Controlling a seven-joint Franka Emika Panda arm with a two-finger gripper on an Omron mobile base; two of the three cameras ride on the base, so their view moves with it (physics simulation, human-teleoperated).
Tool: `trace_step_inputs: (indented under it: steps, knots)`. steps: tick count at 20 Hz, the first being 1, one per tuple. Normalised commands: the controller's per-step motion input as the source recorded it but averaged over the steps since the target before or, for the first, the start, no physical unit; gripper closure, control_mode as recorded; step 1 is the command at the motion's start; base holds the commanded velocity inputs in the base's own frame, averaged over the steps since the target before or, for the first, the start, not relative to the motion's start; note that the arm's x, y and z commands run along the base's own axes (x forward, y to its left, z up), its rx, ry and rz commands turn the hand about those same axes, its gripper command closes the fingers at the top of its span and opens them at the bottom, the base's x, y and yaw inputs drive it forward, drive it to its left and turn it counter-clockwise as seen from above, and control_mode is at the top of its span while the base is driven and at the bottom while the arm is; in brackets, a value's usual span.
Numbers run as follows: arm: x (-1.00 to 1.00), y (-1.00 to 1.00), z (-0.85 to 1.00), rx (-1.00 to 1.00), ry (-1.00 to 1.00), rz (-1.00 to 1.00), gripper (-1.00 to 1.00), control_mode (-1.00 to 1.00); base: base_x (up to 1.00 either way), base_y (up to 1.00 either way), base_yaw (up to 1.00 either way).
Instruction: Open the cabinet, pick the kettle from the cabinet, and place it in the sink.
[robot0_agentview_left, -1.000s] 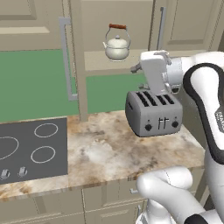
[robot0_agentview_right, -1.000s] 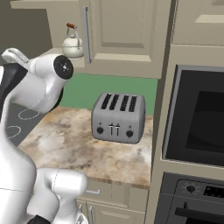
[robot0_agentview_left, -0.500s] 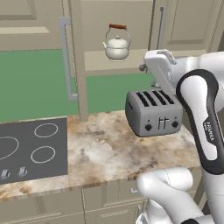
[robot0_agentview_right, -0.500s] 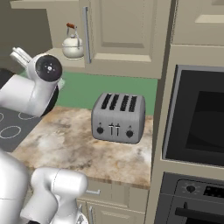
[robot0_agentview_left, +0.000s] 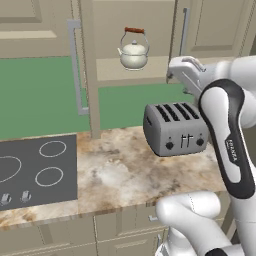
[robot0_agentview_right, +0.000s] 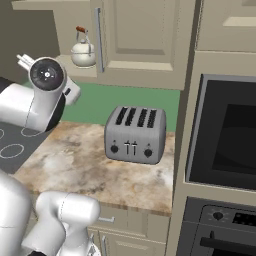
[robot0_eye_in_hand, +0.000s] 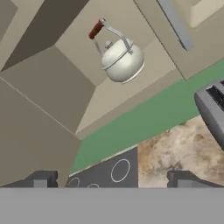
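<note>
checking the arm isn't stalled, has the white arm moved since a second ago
Yes. In the right base view its round dark-capped joint has shifted left, away from the cream-white kettle and the grey four-slot toaster, which sits unmoved.

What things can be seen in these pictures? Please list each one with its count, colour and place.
kettle: one, cream-white with a reddish-brown handle bar, on the shelf inside the open cabinet.
cabinet: one, beige, on the wall above the counter, one door swung open with a silver bar handle.
toaster: one, grey, four slots, on the counter below and to the right of the kettle.
cooktop: one, black with white rings, set in the counter at the left.
counter: one, marbled beige and brown.
back wall: green, behind the counter.
oven: one, dark, built into the tall unit at the right.
gripper: one, dark fingertips, open, holds nothing, pointed towards the kettle.
</note>
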Motion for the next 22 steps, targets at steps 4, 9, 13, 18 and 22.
trace_step_inputs:
  steps: [4, 9, 13, 18, 22]
  knots:
    - [0.06, -0.30, 0.09, -0.22, -0.03, 0.01, -1.00, -1.00, 0.00, 0.00, 0.00]
    - [0.12, -0.25, 0.12, -0.23, -0.02, 0.00, -1.00, -1.00, 0.00, 0.00, 0.00]
    - [0.15, -0.21, 0.14, -0.23, -0.10, 0.00, -1.00, -1.00, 0.00, 0.00, 0.00]
    - [0.22, -0.20, 0.15, -0.22, -0.09, 0.00, -1.00, -1.00, 0.00, 0.00, 0.00]
    - [0.20, -0.18, 0.10, -0.20, -0.12, 0.00, -1.00, -1.00, 0.00, 0.00, 0.00]
